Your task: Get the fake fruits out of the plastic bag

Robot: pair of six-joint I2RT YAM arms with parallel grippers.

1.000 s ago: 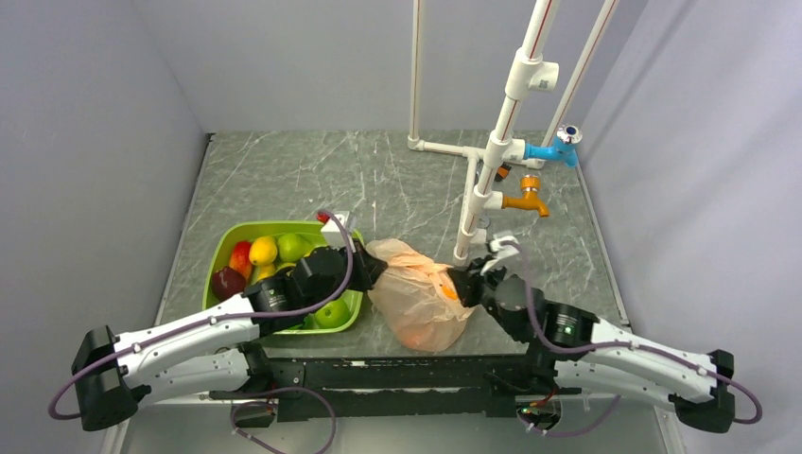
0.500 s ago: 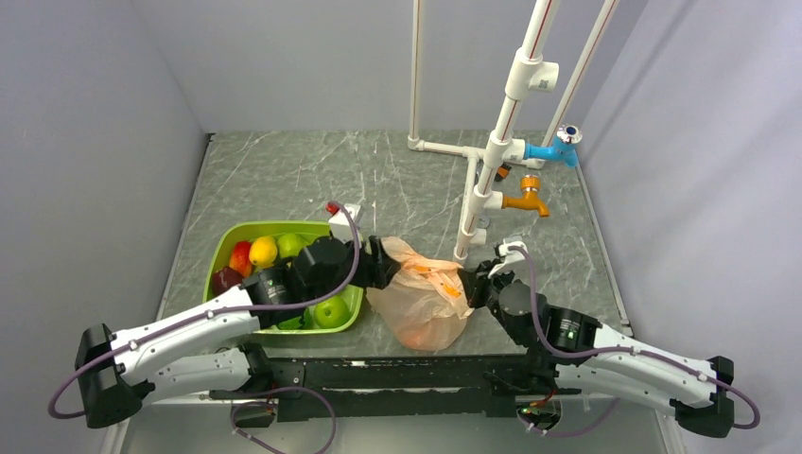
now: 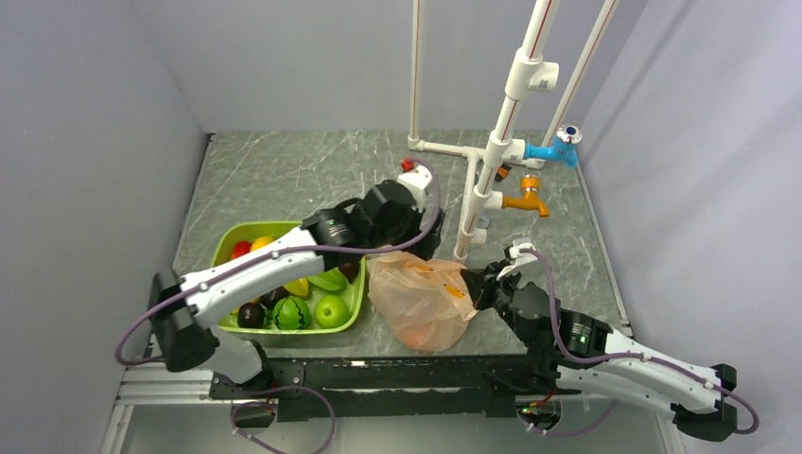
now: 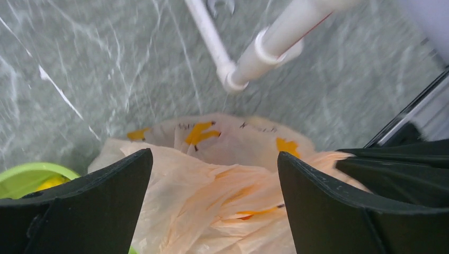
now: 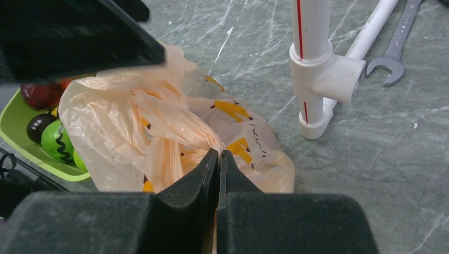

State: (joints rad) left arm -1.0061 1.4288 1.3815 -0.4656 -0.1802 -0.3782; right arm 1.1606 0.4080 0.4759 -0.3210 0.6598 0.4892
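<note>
The peach plastic bag [image 3: 421,301] lies crumpled on the table between the two arms. My right gripper [image 3: 471,282] is shut on a gathered fold at the bag's right edge, and the right wrist view shows that gripper [image 5: 218,154] pinching the film. Over the bag's far end hovers my left gripper [image 3: 427,248], open. In the left wrist view that gripper [image 4: 214,177] stands wide apart with the bag [image 4: 212,159] below it and nothing held. A fake fruit is hidden inside the bag. Only an orange tint [image 3: 416,334] shows through its near end.
A green tub [image 3: 352,317] left of the bag holds a striped watermelon [image 3: 291,313], a green apple [image 3: 330,309], dark plums and other fruit. A white pipe frame [image 3: 470,213] with taps stands just behind the bag. A wrench [image 5: 394,53] lies beyond the pipe.
My left gripper opened and let go of the bag's left side. That arm swung up and away to the bag's far end. The right gripper stayed shut on the bag.
</note>
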